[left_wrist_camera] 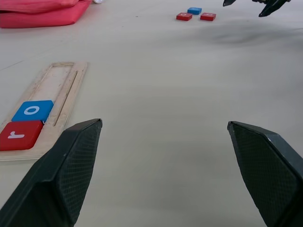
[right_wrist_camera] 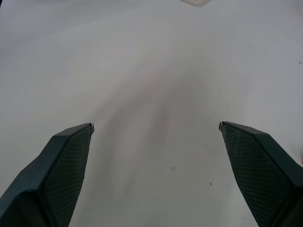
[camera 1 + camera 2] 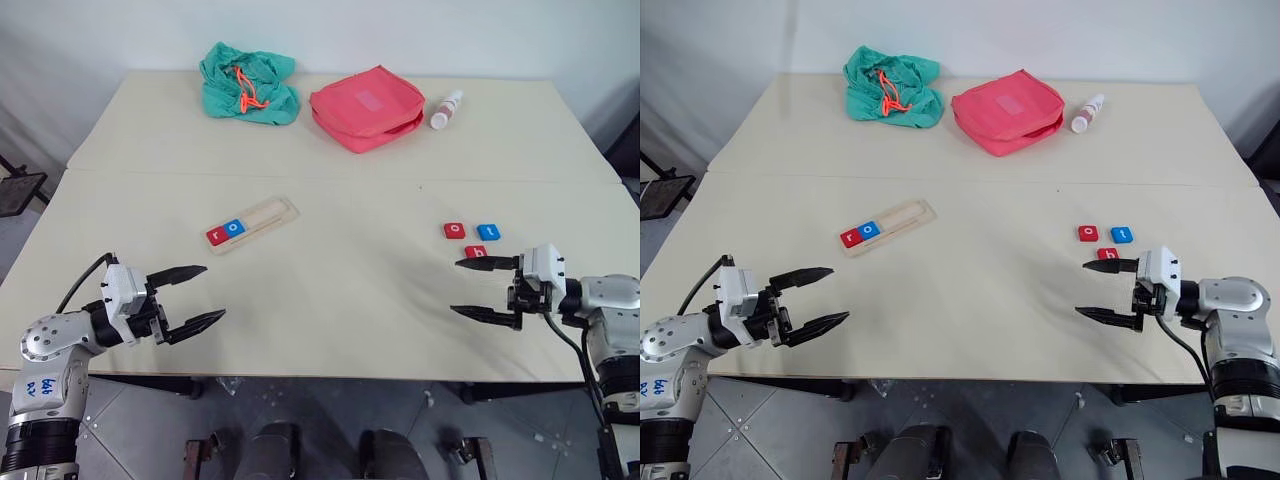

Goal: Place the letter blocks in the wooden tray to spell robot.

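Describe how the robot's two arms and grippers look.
Both arms are silver-grey metal with black joints and white wrist blocks. Each gripper, left and right, has two black tapered jaws with cross-hatched inner pads. Black cables loop behind each wrist; blue handwriting marks the left arm.

The left claw (image 3: 197, 297) sits at the lower left of the frame, fingers spread wide and empty. The right claw (image 3: 483, 289) sits at the lower right, likewise gaping, both pointing inward.

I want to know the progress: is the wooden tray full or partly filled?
Partly filled. The wooden tray holds two blocks at one end, a red r and a blue o; the rest is bare wood.
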Robot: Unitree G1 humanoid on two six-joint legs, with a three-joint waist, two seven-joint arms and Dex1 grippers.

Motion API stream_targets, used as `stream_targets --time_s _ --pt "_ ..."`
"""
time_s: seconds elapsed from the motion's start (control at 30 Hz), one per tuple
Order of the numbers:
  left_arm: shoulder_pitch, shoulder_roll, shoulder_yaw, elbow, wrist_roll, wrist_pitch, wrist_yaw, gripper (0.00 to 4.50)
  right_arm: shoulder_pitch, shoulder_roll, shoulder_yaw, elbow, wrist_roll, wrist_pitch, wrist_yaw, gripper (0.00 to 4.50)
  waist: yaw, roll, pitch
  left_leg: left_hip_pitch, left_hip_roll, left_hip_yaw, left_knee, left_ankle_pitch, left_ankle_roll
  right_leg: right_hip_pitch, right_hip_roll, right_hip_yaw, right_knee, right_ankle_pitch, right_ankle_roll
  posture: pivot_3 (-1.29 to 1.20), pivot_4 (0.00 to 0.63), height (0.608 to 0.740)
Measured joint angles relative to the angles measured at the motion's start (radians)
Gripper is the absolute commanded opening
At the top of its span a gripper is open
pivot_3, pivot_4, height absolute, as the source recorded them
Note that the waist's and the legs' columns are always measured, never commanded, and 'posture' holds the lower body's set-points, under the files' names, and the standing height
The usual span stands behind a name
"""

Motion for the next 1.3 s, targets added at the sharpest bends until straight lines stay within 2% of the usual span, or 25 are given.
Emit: stream_targets --time_s 0.37,0.67,0.93,1.17,1.3 --pt "0.010 0.005 0.006 -0.002 0.015 0.027 0.085 4.50 -0.017 0.009 0.000 0.004 -0.001 0.009 -0.014 4.43 -0.002 0.000 0.000 0.000 0.000 0.000 0.000 0.000 0.000 0.000 0.000 0.000 0.000 0.000 0.000 0.00 0.150 0.740" --pt "0.009 0.083 0.046 0.043 0.070 0.025 0.158 4.50 0.017 0.010 -0.004 -0.190 0.030 0.081 -0.055 4.43 -0.001 0.001 0.000 0.000 0.000 -0.001 0.000 0.000 0.000 0.000 0.000 0.000 0.001 0.000 0.000 0.00 0.150 0.740" --pt "-0.170 0.123 0.025 0.171 0.095 0.064 0.168 4.50 0.028 0.011 -0.005 -0.278 0.044 0.133 -0.095 4.43 0.002 0.001 0.000 0.000 -0.001 -0.001 0.000 0.000 0.000 -0.001 0.000 0.000 0.003 0.000 0.000 0.00 0.150 0.740" --pt "-0.384 0.135 -0.116 0.350 0.177 0.144 0.126 4.50 0.047 0.012 -0.006 -0.306 0.047 0.147 -0.113 4.43 0.003 0.001 0.000 0.000 -0.001 0.000 0.001 0.000 0.000 -0.002 0.000 -0.001 0.005 0.000 0.000 0.00 0.150 0.740" --pt "-0.524 0.134 -0.185 0.502 0.245 0.130 0.102 4.50 0.065 0.012 -0.008 -0.339 0.052 0.161 -0.129 4.43 0.001 0.001 0.000 0.000 -0.001 0.000 0.001 0.000 0.000 -0.003 0.000 -0.002 0.005 0.000 0.000 0.00 0.150 0.740"
